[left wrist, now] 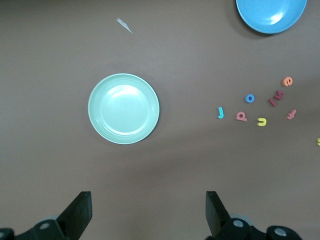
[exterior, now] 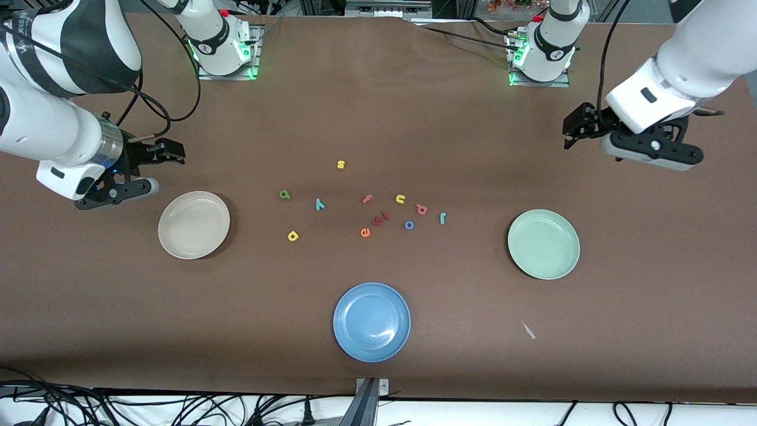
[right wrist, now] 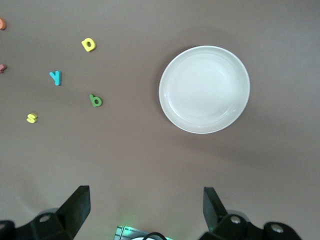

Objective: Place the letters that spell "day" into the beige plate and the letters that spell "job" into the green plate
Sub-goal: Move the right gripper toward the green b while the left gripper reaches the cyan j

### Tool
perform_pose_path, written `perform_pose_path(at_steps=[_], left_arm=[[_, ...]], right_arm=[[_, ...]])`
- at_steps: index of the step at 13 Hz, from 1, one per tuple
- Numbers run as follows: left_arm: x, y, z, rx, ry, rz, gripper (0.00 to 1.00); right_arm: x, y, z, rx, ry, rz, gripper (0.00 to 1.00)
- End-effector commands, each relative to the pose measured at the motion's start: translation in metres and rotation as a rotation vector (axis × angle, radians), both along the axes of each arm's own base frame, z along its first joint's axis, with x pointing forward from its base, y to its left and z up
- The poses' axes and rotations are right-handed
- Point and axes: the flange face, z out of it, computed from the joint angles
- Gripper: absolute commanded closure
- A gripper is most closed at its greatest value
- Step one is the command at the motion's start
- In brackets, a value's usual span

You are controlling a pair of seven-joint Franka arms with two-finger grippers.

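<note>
The brown table (exterior: 378, 106) fills the front view; the beige plate (exterior: 194, 225) sits at mid-left of that frame, toward the right arm's end, and holds nothing; the green plate (exterior: 543, 244) sits at mid-right, toward the left arm's end, likewise holding nothing; a blue plate (exterior: 372, 321) lies at lower centre, nearer the front camera than either. All letters lie loose on the table between the beige and green plates. Of the first word: the pinkish-red a lies just right of frame centre; the teal y (exterior: 320, 205) is left of it toward the beige plate; the yellow d (exterior: 293, 236) is nearer the camera than both. Of the second word: the teal-blue j (exterior: 442, 218) is the letter closest to the green plate; the green b is well left of it, toward the beige plate; the blue o (exterior: 409, 225) is near the j, slightly lower in frame. Other letters present: a yellow s (exterior: 340, 164) above the group; a pink f (exterior: 366, 199); a yellow u (exterior: 400, 199); a dark red letter (exterior: 381, 219); an orange e (exterior: 365, 232). A small pale scrap (exterior: 528, 330) lies at lower right. The left gripper (exterior: 571, 131) hangs at upper right of the frame over bare table, jaws spread wide and holding nothing; its wrist view shows the green plate between the two fingers (left wrist: 80, 212). The right gripper (exterior: 170, 151) hangs at left of the frame over bare table above the beige plate's position, jaws spread wide and holding nothing.
</note>
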Motion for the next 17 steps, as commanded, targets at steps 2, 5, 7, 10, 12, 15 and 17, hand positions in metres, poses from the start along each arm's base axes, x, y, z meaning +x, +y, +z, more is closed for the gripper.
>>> perform_pose_path(at_steps=[2,5,7,10,12,15,17], left_arm=[[0.016,-0.020,-0.045,0.025,0.098,-0.060,0.00],[0.012,-0.042,-0.055,0.027,0.122,-0.093,0.00],[0.011,-0.049,-0.064,0.031,0.142,-0.104,0.00],[0.015,-0.064,-0.093,0.031,0.192,-0.138,0.00],[0.014,-0.093,-0.124,0.038,0.236,-0.176,0.00],[0.016,-0.116,-0.159,0.034,0.267,-0.210,0.00],[0.023,-0.122,-0.189,0.020,0.289,-0.216,0.00]], right_arm=[[-0.007,0.052,-0.011,0.035,0.009,0.069,0.00],[-0.007,0.069,-0.032,0.030,0.032,0.102,0.00],[-0.014,0.084,-0.049,0.025,0.063,0.127,0.00],[-0.019,0.089,-0.068,0.027,0.053,0.139,0.00],[-0.025,0.106,-0.082,0.040,0.026,0.166,0.00],[-0.039,0.117,-0.105,0.045,-0.011,0.165,0.00],[-0.050,0.116,-0.123,0.045,-0.053,0.161,0.00]])
